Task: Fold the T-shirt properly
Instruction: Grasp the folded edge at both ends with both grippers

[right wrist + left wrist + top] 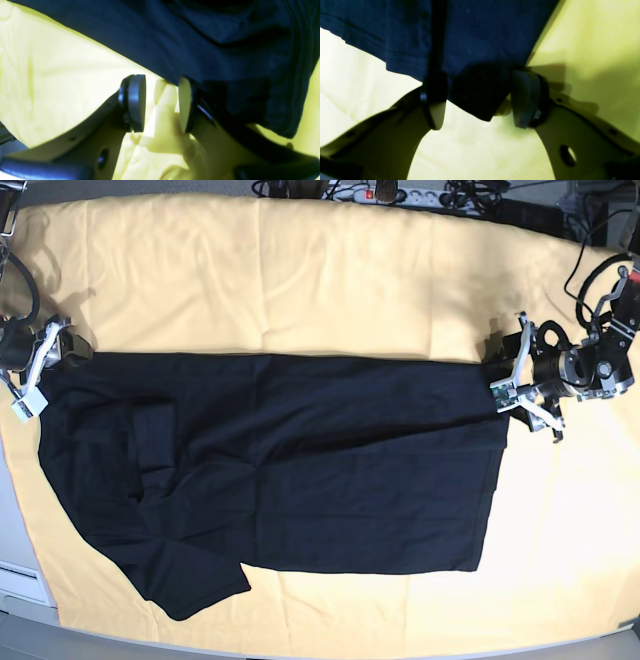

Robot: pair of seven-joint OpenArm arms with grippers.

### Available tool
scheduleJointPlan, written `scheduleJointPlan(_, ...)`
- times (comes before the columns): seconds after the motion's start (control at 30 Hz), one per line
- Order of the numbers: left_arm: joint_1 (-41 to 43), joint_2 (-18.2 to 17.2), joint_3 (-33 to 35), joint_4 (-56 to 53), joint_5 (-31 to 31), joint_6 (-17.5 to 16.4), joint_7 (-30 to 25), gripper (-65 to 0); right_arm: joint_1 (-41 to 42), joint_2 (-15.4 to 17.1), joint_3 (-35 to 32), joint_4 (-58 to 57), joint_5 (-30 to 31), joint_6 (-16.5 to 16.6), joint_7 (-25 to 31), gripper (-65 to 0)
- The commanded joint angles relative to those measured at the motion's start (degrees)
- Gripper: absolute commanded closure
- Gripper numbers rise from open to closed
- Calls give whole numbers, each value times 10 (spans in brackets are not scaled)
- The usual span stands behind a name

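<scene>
The black T-shirt (300, 470) lies flat on the pale yellow cloth (330, 280), stretched left to right, with one sleeve sticking out at the front left. At the shirt's right edge, my left gripper (505, 395) stands open. In the left wrist view a corner of the T-shirt (482, 37) lies loose between the spread fingers of that gripper (480, 102), with gaps on both sides. My right gripper (35, 380) is at the shirt's far left edge. Its jaws (161, 103) are apart over a ridge of yellow cloth (62, 75), and the T-shirt (225, 50) lies against the outer side of one finger.
A power strip (400, 192) and cables run along the back edge. More cables (590, 265) hang by the arm on the right. The yellow cloth reaches the table's front edge (330, 650), with bare cloth behind and in front of the shirt.
</scene>
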Motion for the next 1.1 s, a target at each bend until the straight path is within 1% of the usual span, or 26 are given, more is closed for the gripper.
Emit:
scheduleJointPlan(0.0, -5, -10, -6, 5, 3, -1, -5, -387, 8, 16, 7, 8, 10, 1, 9, -244)
scheduleJointPlan(0.07, -5, -10, -6, 5, 3, -1, -5, -338, 8, 16, 7, 8, 10, 1, 9, -244)
scheduleJointPlan(0.1, -5, -10, -6, 5, 3, -1, -5, -304, 8, 16, 7, 8, 10, 1, 9, -244)
scheduleJointPlan(0.13, -5, -10, -6, 5, 3, -1, -5, -256, 8, 16, 7, 8, 10, 1, 9, -244)
scheduleJointPlan(0.17, -5, -10, -6, 5, 3, -1, -5, -196, 8, 16, 7, 8, 10, 1, 9, -244)
scheduleJointPlan(0.23, -5, -11, -6, 5, 3, -1, -4, -61, 8, 16, 7, 8, 10, 1, 9, -244)
scheduleJointPlan(0.27, -5, -11, -6, 5, 3, -1, -2, -15, 8, 16, 7, 8, 10, 1, 9, -244)
scheduleJointPlan(0.3, -5, -11, -6, 5, 3, -1, -2, 0, 8, 16, 7, 8, 11, 1, 9, -244)
scheduleJointPlan(0.43, -10, -11, -6, 11, 3, -1, -1, 0, 8, 16, 7, 8, 11, 1, 9, -244)
scheduleJointPlan(0.6, -16, -11, -6, 49, 4, -1, 3, 0, 8, 16, 7, 8, 10, 1, 9, -244)
scheduleJointPlan(0.63, -18, -11, -6, 57, 4, 0, 4, 0, 8, 16, 7, 8, 10, 1, 9, -244)
scheduleJointPlan(0.7, -19, -11, -6, 75, 9, 16, 4, 0, 8, 16, 7, 8, 10, 1, 9, -242)
scheduleJointPlan(0.77, -19, -11, -6, 91, 24, 24, 4, 0, 8, 16, 7, 8, 10, 1, 9, -242)
scheduleJointPlan(0.87, -19, -11, -6, 103, 37, 25, 4, 0, 8, 16, 7, 8, 11, 1, 9, -242)
scheduleJointPlan(1.0, -19, -11, -6, 104, 36, 24, 5, 0, 8, 15, 7, 8, 10, 1, 11, -242)
scheduleJointPlan(1.03, -19, -11, -6, 104, 36, 25, 5, 0, 8, 15, 6, 8, 7, 1, 14, -242)
scheduleJointPlan(1.07, -19, -11, -6, 104, 36, 25, 5, 0, 8, 15, 5, 8, -10, 1, 26, -242)
